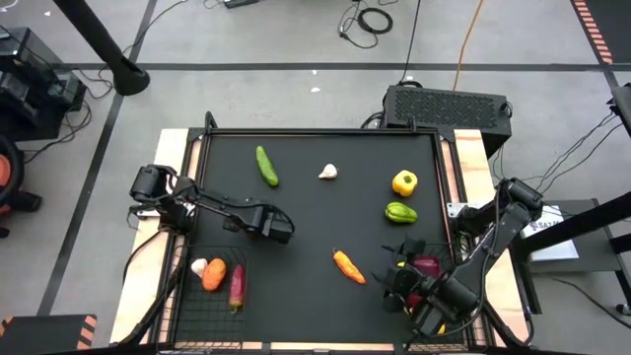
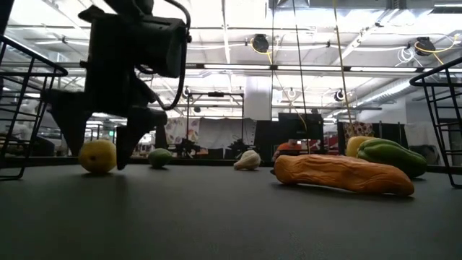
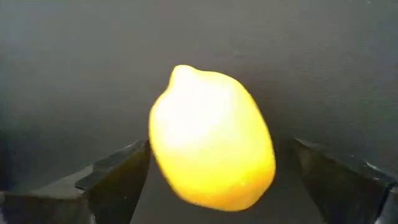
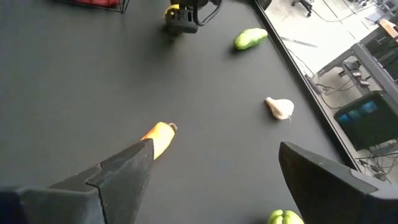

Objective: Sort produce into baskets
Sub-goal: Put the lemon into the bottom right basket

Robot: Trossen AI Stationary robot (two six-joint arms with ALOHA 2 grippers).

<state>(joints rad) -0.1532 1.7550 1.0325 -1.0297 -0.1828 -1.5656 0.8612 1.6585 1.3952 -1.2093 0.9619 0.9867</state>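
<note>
A yellow lemon point(image 3: 211, 146) lies on the black table between the open fingers of my left gripper point(image 3: 221, 144), which stands low over it left of the table's middle point(image 1: 281, 229); it also shows in the low view point(image 2: 97, 156). My right gripper point(image 4: 215, 144) is open and empty beside the right basket point(image 1: 409, 247), facing an orange carrot point(image 1: 348, 265). On the table lie a green cucumber point(image 1: 266, 165), a white garlic point(image 1: 328, 172), a yellow pepper point(image 1: 404, 181) and a green pepper point(image 1: 400, 212). The left basket point(image 1: 187, 296) holds a garlic, a rounded orange piece and a reddish piece. My left gripper's fingers point down on either side of the lemon, which rests on the table. One finger point(image 3: 127, 171) stands right against the lemon's side and the other is well clear; I cannot tell whether the near one touches it.
The right basket holds red and yellow pieces under my right arm. Wooden boards edge the table's left and right sides. A black box point(image 1: 449, 104) stands behind the far edge. Free table lies between the carrot and my left gripper.
</note>
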